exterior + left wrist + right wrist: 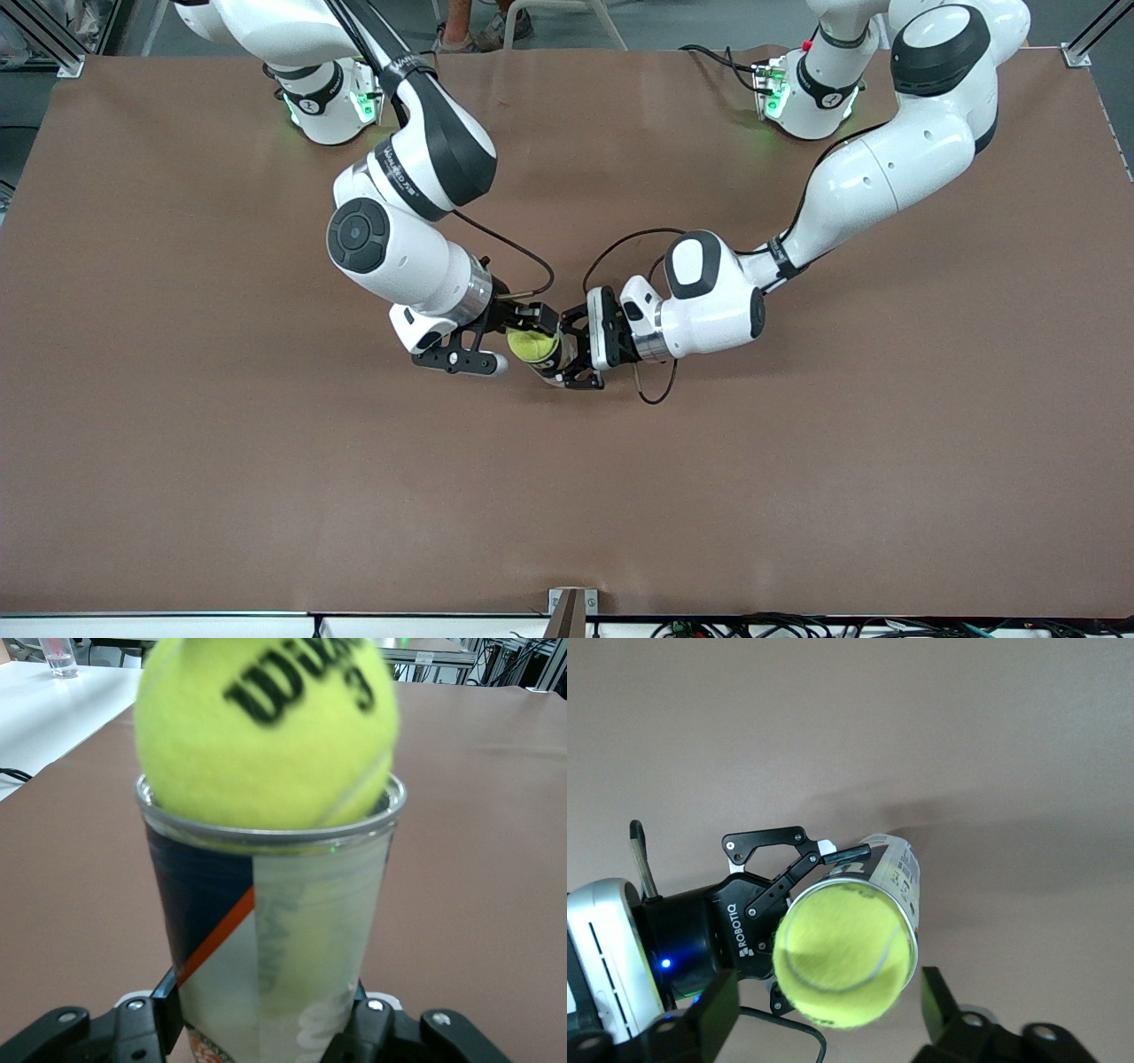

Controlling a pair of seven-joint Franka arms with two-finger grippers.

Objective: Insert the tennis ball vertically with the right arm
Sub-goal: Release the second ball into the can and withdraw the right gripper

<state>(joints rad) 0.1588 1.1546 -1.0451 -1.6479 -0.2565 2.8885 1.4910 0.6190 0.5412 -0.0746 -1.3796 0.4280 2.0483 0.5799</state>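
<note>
A yellow tennis ball sits in the open mouth of a clear ball can, with about half of it above the rim. My left gripper is shut on the can's side and holds it upright well above the table. In the left wrist view the can stands between the fingers with the ball on top. My right gripper is over the can, open, with its fingers above the ball and not touching it. In the right wrist view the ball fills the can's mouth between the open fingers.
The brown table is bare around the two grippers. Both arms reach in from their bases toward the middle of the table. A loose cable hangs under the left wrist.
</note>
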